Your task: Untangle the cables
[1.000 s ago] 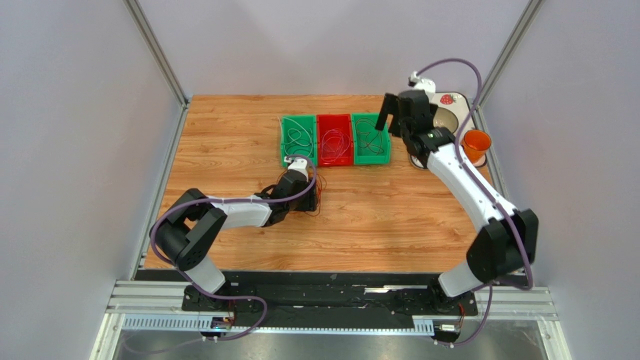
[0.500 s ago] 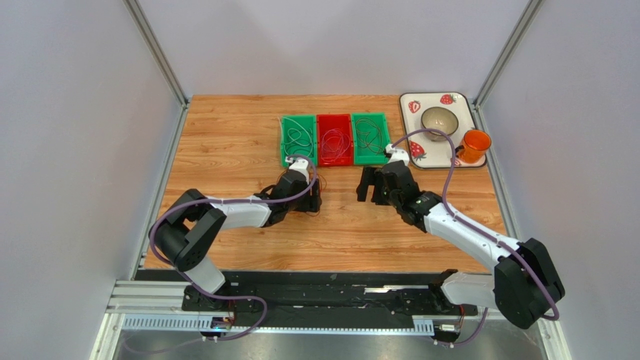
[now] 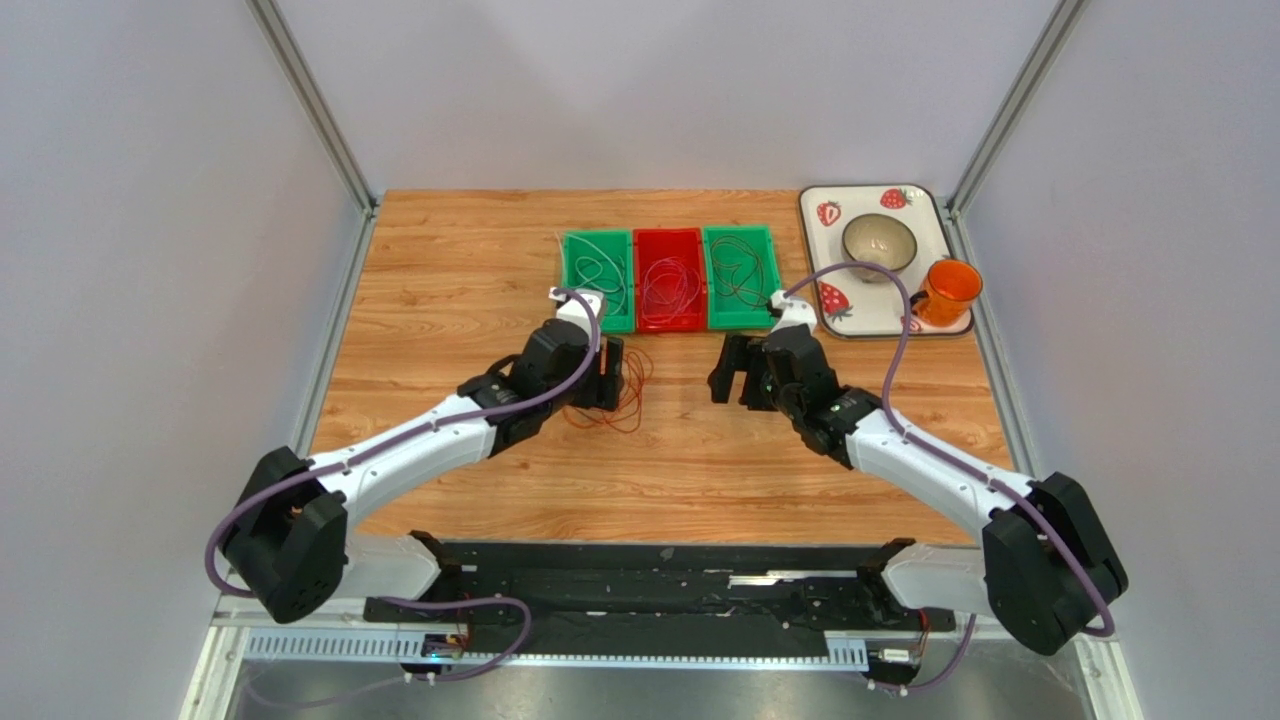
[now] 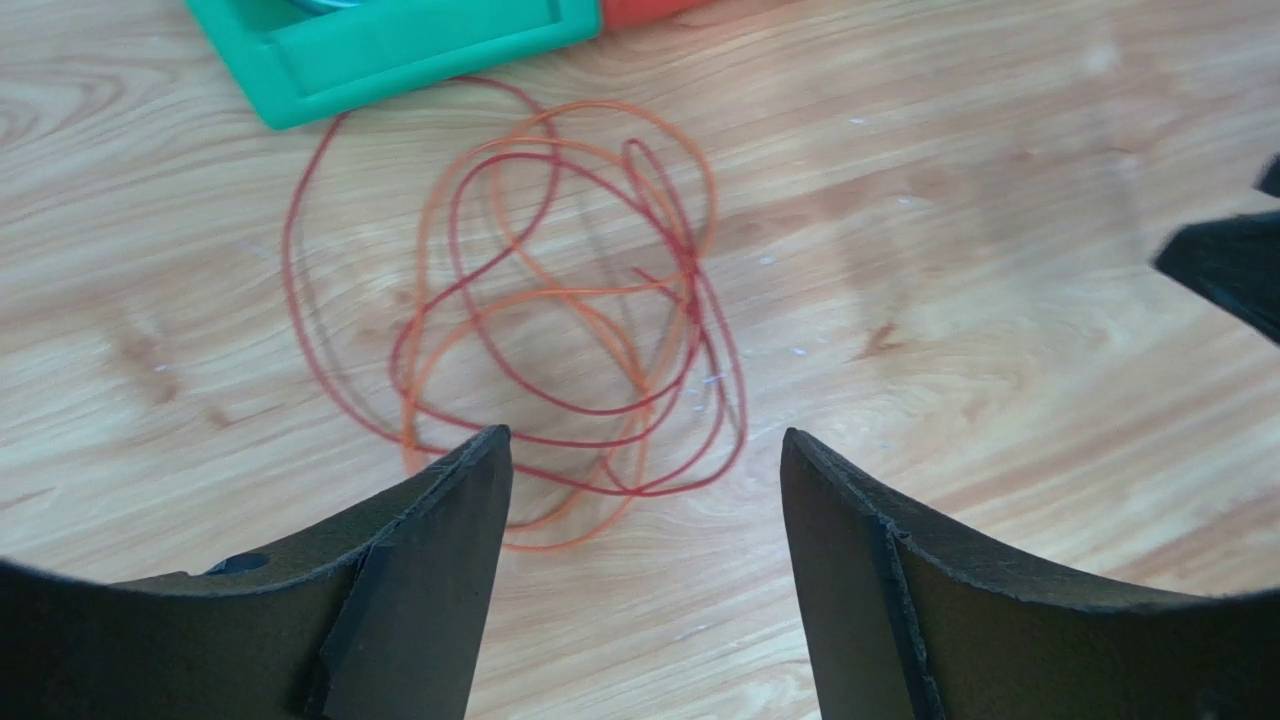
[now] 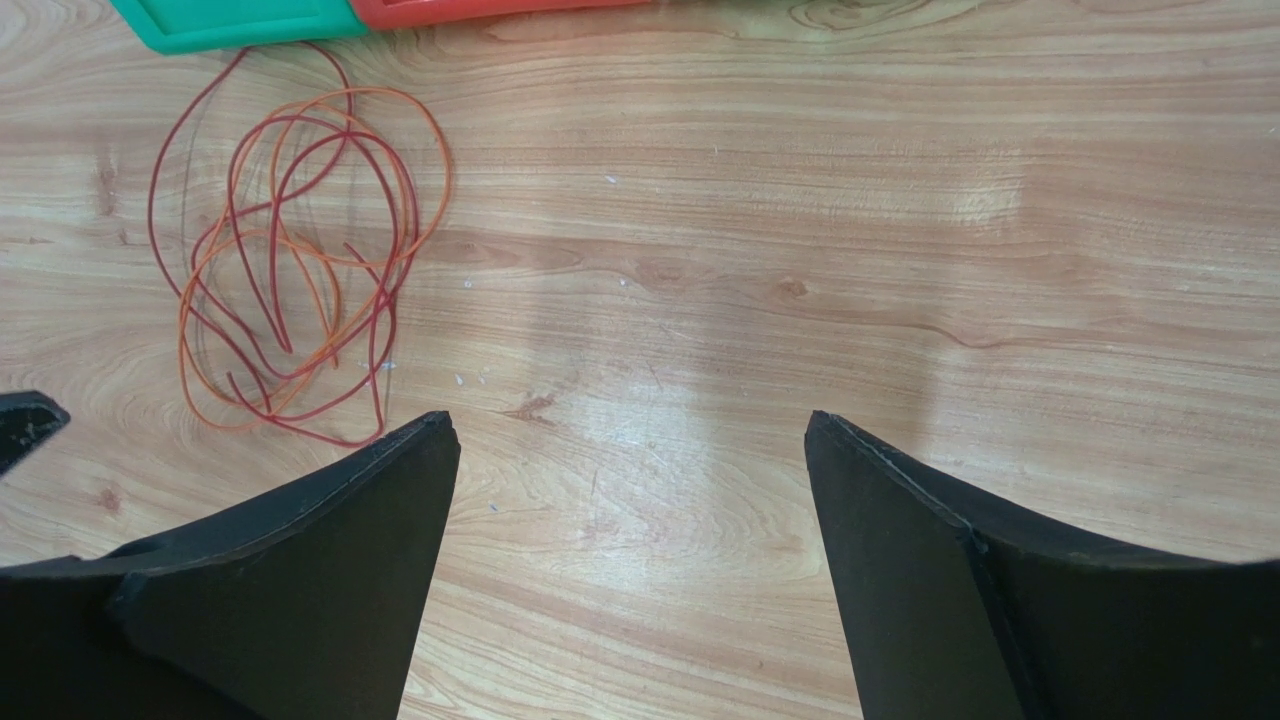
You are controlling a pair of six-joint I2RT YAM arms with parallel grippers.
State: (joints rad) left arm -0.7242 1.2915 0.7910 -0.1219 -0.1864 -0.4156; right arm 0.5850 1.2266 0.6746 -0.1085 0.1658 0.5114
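Observation:
A tangle of thin red and orange cables (image 3: 624,396) lies in loose loops on the wooden table, just in front of the bins. In the left wrist view the cables (image 4: 694,308) lie ahead of my left gripper (image 4: 639,443), which is open and empty just short of them. My left gripper (image 3: 598,371) is at the tangle's left edge in the top view. My right gripper (image 3: 733,369) is open and empty to the tangle's right. In the right wrist view the cables (image 5: 286,263) lie far left of that gripper (image 5: 631,428). More cables lie in the three bins.
Three bins stand side by side behind the tangle: green (image 3: 597,279), red (image 3: 669,279), green (image 3: 741,276). A strawberry-patterned tray (image 3: 819,210) at the back right holds a bowl (image 3: 879,237) and an orange cup (image 3: 951,285). Grey walls enclose the table.
My right arm swung from above the right bin down to the table middle, then held still. My left arm lifted its gripper, uncovering the tangle.

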